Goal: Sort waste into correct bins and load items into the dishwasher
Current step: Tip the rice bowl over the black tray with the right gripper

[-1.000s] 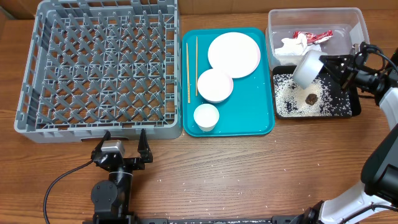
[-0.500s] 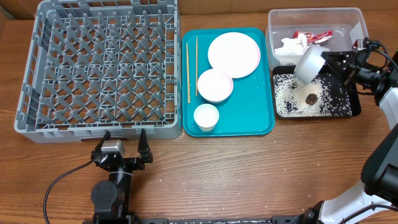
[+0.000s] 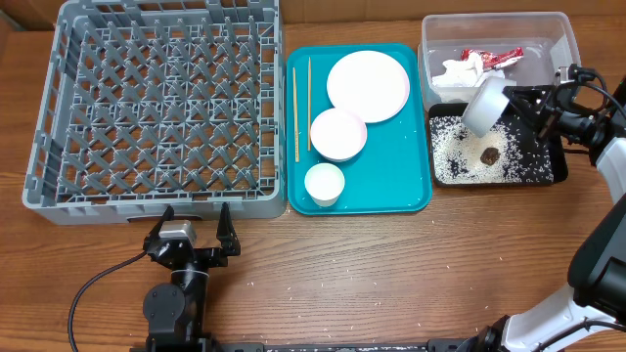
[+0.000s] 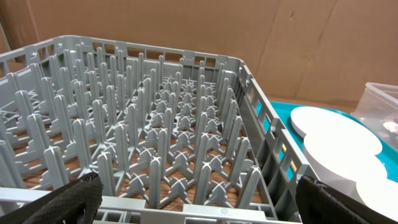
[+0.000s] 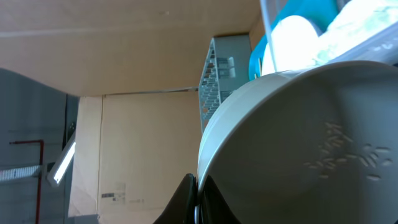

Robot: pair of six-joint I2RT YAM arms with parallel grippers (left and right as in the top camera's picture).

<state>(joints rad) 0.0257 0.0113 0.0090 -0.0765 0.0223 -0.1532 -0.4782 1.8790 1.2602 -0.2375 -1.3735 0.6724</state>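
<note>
The sorting of waste looked nearly finished. The wrapper (image 3: 492, 57) and the napkin (image 3: 458, 70) lay in the tub (image 3: 544, 49), and the rice (image 3: 452, 156) with the lump (image 3: 489, 154) lay in the black tray (image 3: 544, 178). The right gripper (image 3: 511, 101) was closed on the rim of a bowl (image 3: 483, 108) and held it tilted above the black tray. In the right wrist view a few grains clung to this bowl. Loading, I judge, was not yet begun. The rack (image 3: 156, 98) held nothing, and the plate (image 3: 368, 86), the second bowl (image 3: 338, 134), the cup (image 3: 324, 184) and the chopsticks (image 3: 296, 112) were all on the teal tray (image 3: 391, 196). The left gripper (image 3: 196, 215) was wide open and empty, low in front of the rack.

The table (image 3: 391, 274) was brown wood, with some stray grains near its front edge. Behind the rack stood brown panels (image 4: 298, 43) that looked like cardboard.
</note>
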